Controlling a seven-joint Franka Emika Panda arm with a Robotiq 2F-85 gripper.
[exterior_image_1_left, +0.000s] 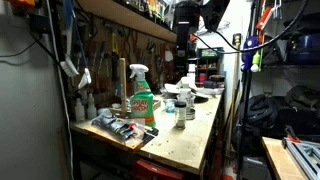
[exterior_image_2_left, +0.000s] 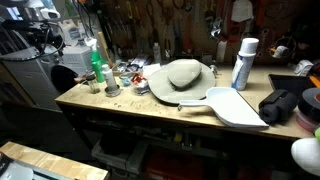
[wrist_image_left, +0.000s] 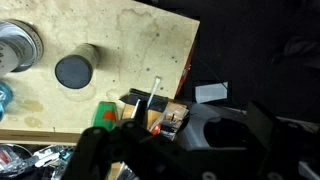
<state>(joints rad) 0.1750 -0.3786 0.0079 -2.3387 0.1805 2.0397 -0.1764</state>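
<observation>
My gripper (wrist_image_left: 175, 150) hangs high above the end of a wooden workbench (wrist_image_left: 120, 40); its dark fingers look spread apart with nothing between them. In an exterior view the black arm and gripper (exterior_image_1_left: 184, 52) hang over the end of the bench (exterior_image_1_left: 190, 135). Below the gripper in the wrist view are a green spray bottle (wrist_image_left: 105, 115), a small jar with a dark lid (wrist_image_left: 73, 70) and a metal can (wrist_image_left: 18, 45). The spray bottle also shows in both exterior views (exterior_image_1_left: 141, 95) (exterior_image_2_left: 97, 65). The gripper touches nothing.
A pile of tools and packets (exterior_image_1_left: 125, 128) lies at the bench's near end. A tan hat (exterior_image_2_left: 180, 75), a white spray can (exterior_image_2_left: 243, 62), a white scoop (exterior_image_2_left: 235, 105) and a black bag (exterior_image_2_left: 283, 105) sit on the bench. Shelves and hanging tools line the wall.
</observation>
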